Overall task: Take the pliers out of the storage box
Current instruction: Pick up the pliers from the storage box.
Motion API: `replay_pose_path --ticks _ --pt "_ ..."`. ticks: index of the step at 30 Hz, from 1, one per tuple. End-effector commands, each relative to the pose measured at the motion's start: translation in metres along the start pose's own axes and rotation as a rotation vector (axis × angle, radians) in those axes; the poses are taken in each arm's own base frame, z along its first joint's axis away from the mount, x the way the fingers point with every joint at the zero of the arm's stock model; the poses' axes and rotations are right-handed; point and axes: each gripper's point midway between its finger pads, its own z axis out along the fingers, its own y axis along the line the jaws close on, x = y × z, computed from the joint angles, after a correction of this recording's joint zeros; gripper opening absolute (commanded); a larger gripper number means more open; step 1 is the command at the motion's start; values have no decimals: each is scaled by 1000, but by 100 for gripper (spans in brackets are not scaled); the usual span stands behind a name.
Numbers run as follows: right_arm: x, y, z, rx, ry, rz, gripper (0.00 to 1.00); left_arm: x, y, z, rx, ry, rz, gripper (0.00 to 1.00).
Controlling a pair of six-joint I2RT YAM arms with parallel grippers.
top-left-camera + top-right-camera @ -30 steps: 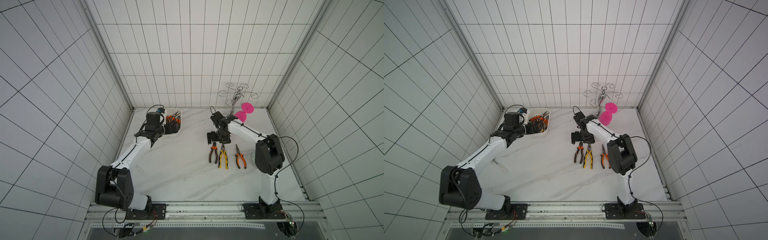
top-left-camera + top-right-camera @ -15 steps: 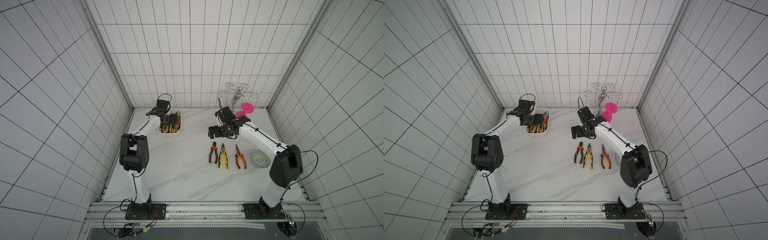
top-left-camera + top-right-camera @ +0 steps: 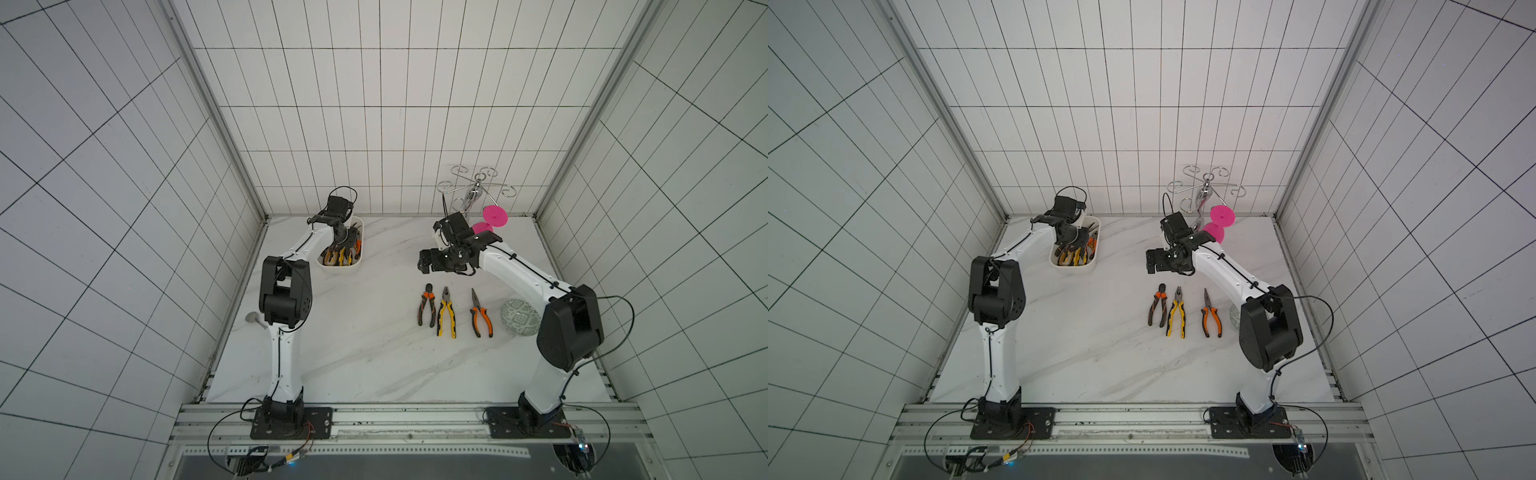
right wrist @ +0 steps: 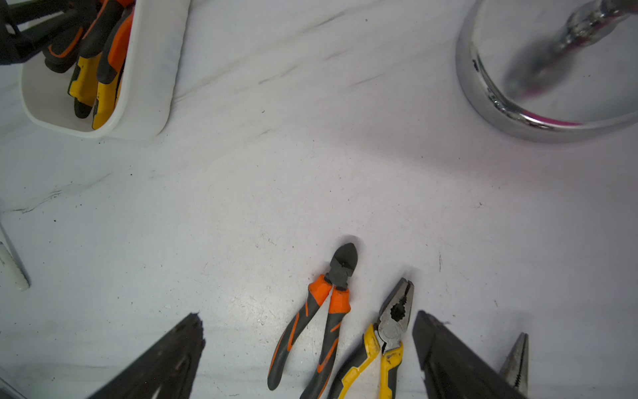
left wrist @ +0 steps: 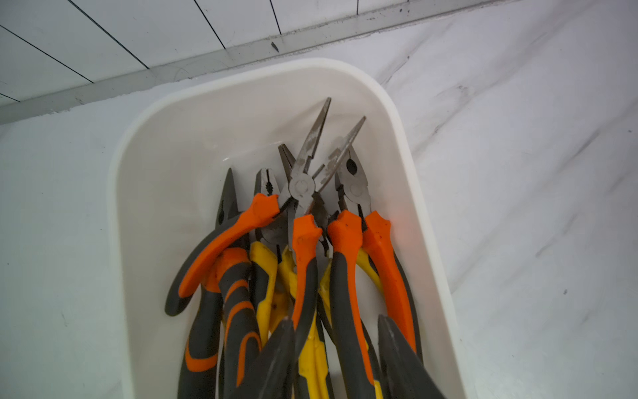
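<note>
Left pincer (image 5: 335, 321) straddles stiff, heavy-looking pliers (image 5: 305, 241), narrow; I cannot tell if it holds. Best gripped on both rubbery handles

In both top views, left of centre, the left arm's wrist (image 3: 336, 232) covers the far part of the box (image 3: 338, 271) and hides the jaws. In the left wrist view the left gripper (image 5: 336, 331) shows only dark, blurred fingers (image 5: 272, 355) cut by the edge. The pliers (image 5: 303, 262) lose their handle ends there, and any pinch is unclear. In a top view only a sliver of the green disc (image 3: 1234, 313) clears the right arm's elbow (image 3: 1271, 328).
</note>
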Motion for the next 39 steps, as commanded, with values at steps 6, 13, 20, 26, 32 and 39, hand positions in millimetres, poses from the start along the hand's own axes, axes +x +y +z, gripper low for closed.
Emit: replay_pose_path --ticks 6,13,20,26,32,39 --pt "-18 -8 -4 -12 -25 48 96 8 14 15 -34 44 17 22" --pt "-22 -7 -4 -20 -33 48 96 24 6 36 5 89 11 25" --pt "-25 -9 -9 -23 -39 42 96 33 9 53 -14 122 6 19" --pt "-25 -10 -14 -24 -44 47 96 33 4 51 -6 121 12 0" --pt "-28 -4 -18 -51 -52 41 95 19 -2 23 22 83 -38 0" --pt "-36 8 -30 -108 -76 53 95 -15 -13 -39 139 -100 -120 0"
